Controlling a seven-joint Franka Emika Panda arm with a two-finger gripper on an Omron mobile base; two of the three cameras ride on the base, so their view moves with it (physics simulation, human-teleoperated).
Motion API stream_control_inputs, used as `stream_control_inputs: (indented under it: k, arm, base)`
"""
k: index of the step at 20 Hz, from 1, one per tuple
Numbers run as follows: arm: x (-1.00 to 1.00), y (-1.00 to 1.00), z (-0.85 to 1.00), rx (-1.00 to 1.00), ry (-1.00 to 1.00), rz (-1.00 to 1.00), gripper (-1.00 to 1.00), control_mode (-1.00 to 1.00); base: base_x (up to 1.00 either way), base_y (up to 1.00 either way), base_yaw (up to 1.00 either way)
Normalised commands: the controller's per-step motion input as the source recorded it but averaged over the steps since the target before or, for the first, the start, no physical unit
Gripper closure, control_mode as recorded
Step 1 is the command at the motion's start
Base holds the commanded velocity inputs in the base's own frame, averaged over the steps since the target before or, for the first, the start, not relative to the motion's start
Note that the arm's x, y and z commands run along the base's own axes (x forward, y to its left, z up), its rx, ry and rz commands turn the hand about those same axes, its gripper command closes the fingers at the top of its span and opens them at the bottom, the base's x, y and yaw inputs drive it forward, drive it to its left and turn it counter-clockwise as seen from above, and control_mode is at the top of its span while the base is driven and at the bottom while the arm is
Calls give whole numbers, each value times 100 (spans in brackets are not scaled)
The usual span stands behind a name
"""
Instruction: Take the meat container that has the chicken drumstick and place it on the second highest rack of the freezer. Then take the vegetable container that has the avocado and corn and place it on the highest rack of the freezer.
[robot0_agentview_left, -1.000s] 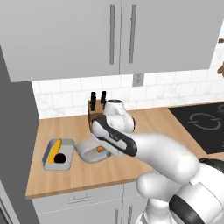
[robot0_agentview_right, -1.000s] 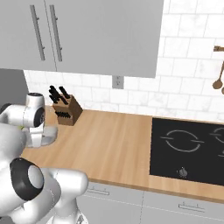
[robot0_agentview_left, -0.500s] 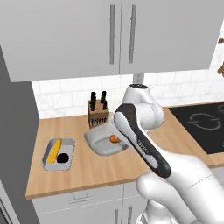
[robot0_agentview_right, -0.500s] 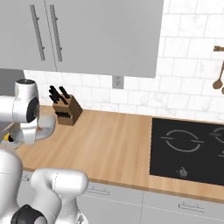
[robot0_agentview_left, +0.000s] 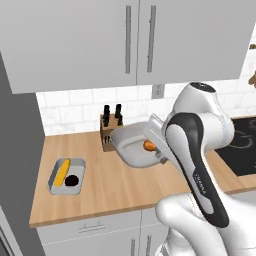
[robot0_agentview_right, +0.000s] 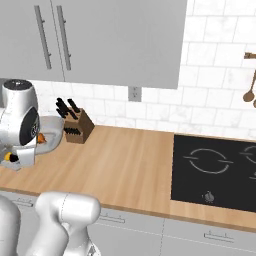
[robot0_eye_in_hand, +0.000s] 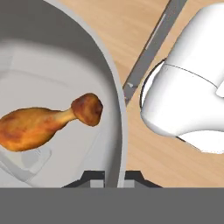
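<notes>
The meat tray (robot0_agentview_left: 134, 145) is held lifted above the bench (robot0_agentview_left: 115, 187), in front of the knife block (robot0_agentview_left: 107, 131), with the jaws closed on its rim at the near edge, as seen in the hand view. The drumstick (robot0_eye_in_hand: 46, 122) lies inside the tray, its knob end toward the gripped rim. The veg tray (robot0_agentview_left: 67, 175) rests on the bench well to the left, holding the corn (robot0_agentview_left: 62, 171) and the avocado (robot0_agentview_left: 73, 180) side by side. A cooktop (robot0_agentview_right: 215, 172) is set into the bench on the right.
</notes>
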Motion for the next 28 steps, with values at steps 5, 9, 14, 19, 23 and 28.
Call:
stream_control_inputs:
  k: [5, 9, 14, 19, 23, 28]
  arm:
    - [-34, -1, 1, 2, -13, 0, 100, 100]
    - [0, 0, 0, 0, 0, 0, 100, 100]
    - [0, 0, 0, 0, 0, 0, 100, 100]
    - [0, 0, 0, 0, 0, 0, 100, 100]
    - [0, 0, 0, 0, 0, 0, 100, 100]
    - [0, 0, 0, 0, 0, 0, 100, 100]
  base:
    - [-38, 0, -3]
    - [-100, 0, -10]
    - [-100, 36, 2]
    - [-97, 100, 1]
    - [-59, 100, 17]
    - [-5, 100, 44]
